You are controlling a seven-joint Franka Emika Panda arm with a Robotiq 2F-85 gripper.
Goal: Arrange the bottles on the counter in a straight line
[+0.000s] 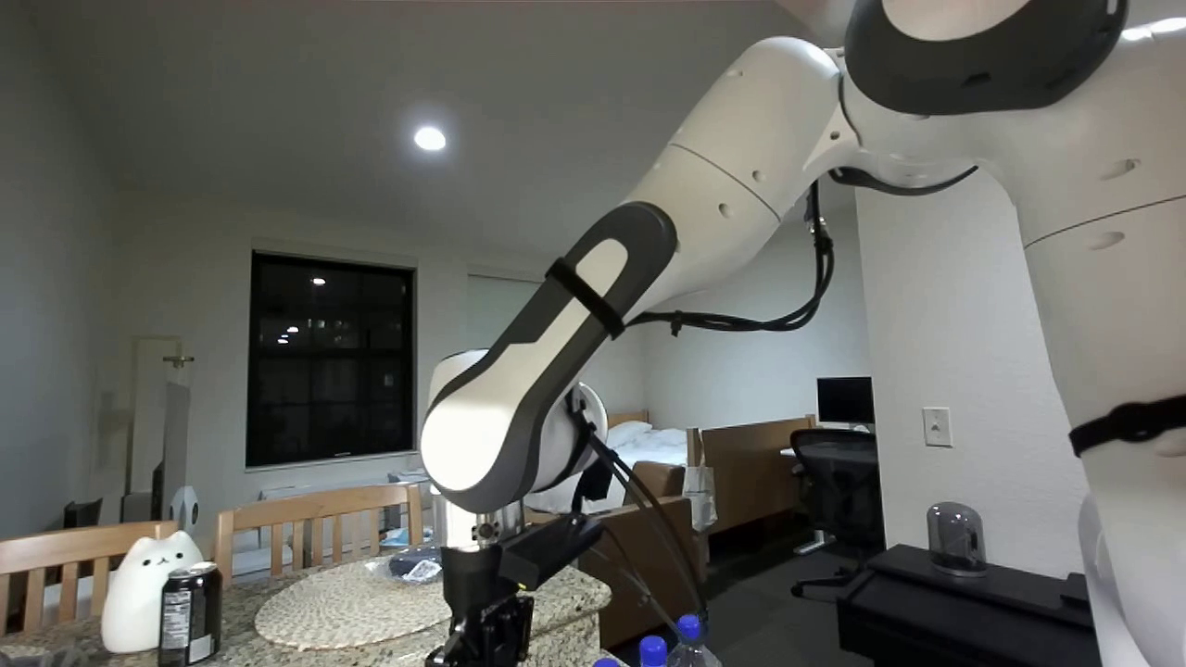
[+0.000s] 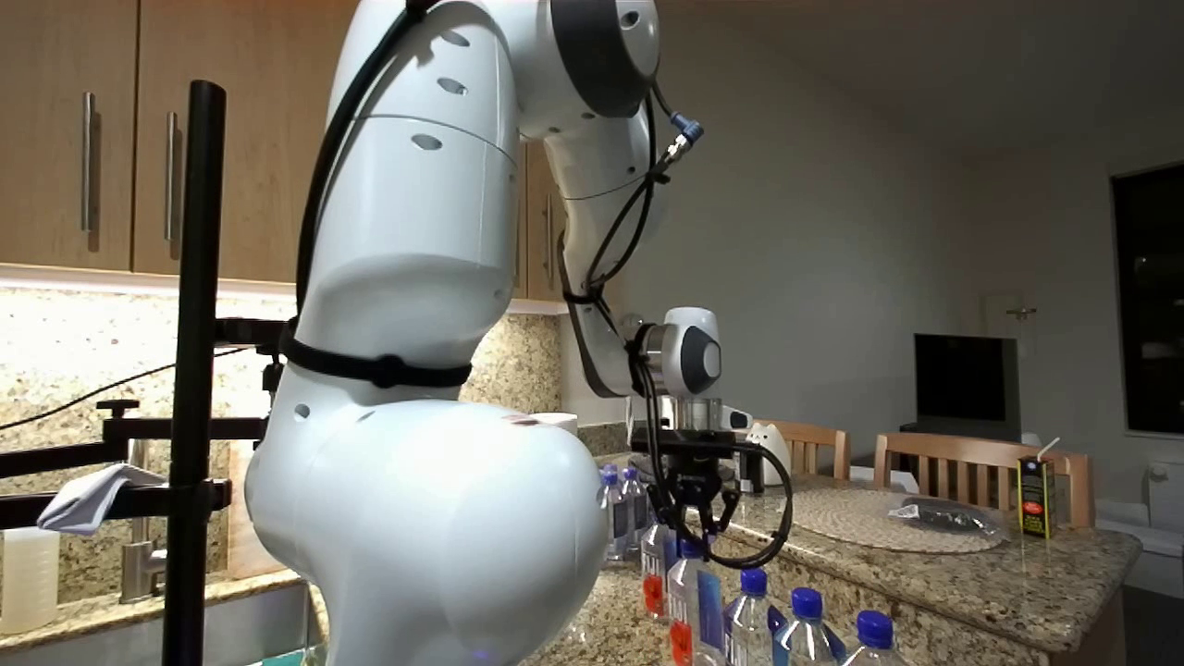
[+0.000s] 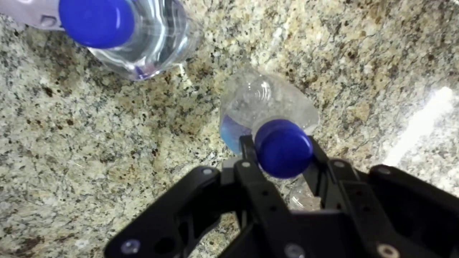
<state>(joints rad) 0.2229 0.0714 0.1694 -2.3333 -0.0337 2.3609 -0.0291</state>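
Note:
In the wrist view a clear bottle (image 3: 265,96) stands on the speckled counter (image 3: 107,143). Its blue cap (image 3: 285,152) sits between the two fingers of my gripper (image 3: 282,146), which touch it on both sides. Up and to the left is another bottle with a blue cap (image 3: 96,22), apart from the gripper. In an exterior view my gripper (image 2: 710,520) hangs low among several bottles; near bottles such as the labelled bottle (image 2: 684,601) partly hide the grip. Toward the front come more blue-capped bottles (image 2: 751,615), and two bottles (image 2: 610,518) stand behind.
A raised counter section (image 2: 1045,587) runs alongside, bearing a woven mat (image 2: 832,520), a bagged dark item (image 2: 948,518) and a carton (image 2: 1036,497). A white cat figure (image 1: 148,593) and a black can (image 1: 190,616) also stand there. Arm cables (image 2: 786,490) loop beside the gripper.

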